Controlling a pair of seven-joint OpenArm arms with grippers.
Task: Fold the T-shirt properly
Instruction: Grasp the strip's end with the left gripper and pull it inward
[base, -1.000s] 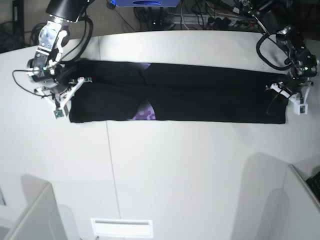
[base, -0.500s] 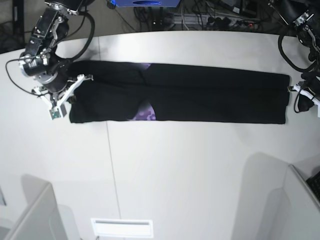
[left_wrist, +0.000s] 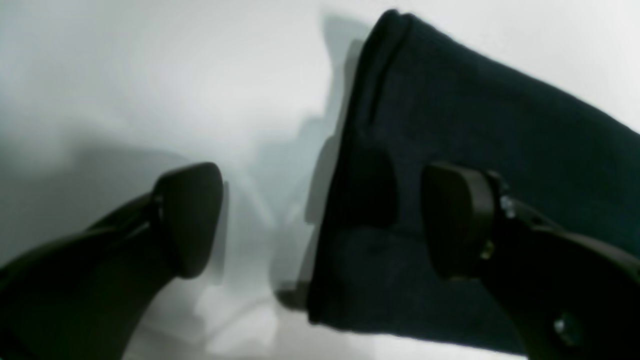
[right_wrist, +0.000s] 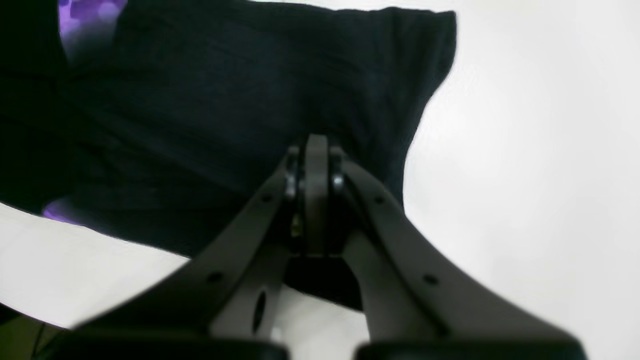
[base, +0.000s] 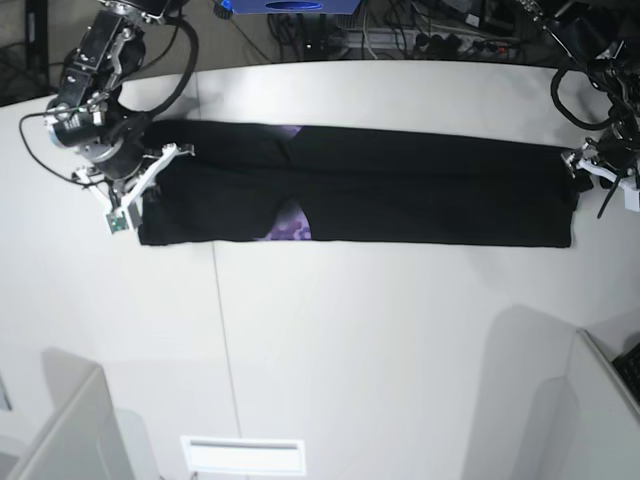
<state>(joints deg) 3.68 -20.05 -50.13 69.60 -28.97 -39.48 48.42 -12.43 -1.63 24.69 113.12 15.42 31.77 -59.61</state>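
The black T-shirt (base: 400, 190) lies flat as a long strip across the white table (base: 350, 340), with purple print (base: 290, 226) showing at a gap. My right gripper (base: 160, 165) is shut over the shirt's left end; in the right wrist view its fingertips (right_wrist: 316, 150) meet above the black cloth (right_wrist: 210, 100), with no cloth seen between them. My left gripper (base: 588, 168) is open at the shirt's right end. In the left wrist view (left_wrist: 320, 220) one finger (left_wrist: 455, 220) is over the cloth (left_wrist: 500, 130) and the other finger (left_wrist: 190, 215) is over bare table.
Cables and a blue box (base: 290, 5) lie beyond the table's back edge. White partitions stand at the front left (base: 60, 430) and front right (base: 590, 410). A vent (base: 243, 455) sits at the front edge.
My left arm, which had swung away to the right, has come back to the shirt's right end. My right gripper shifted slightly up and right. The shirt has not moved.
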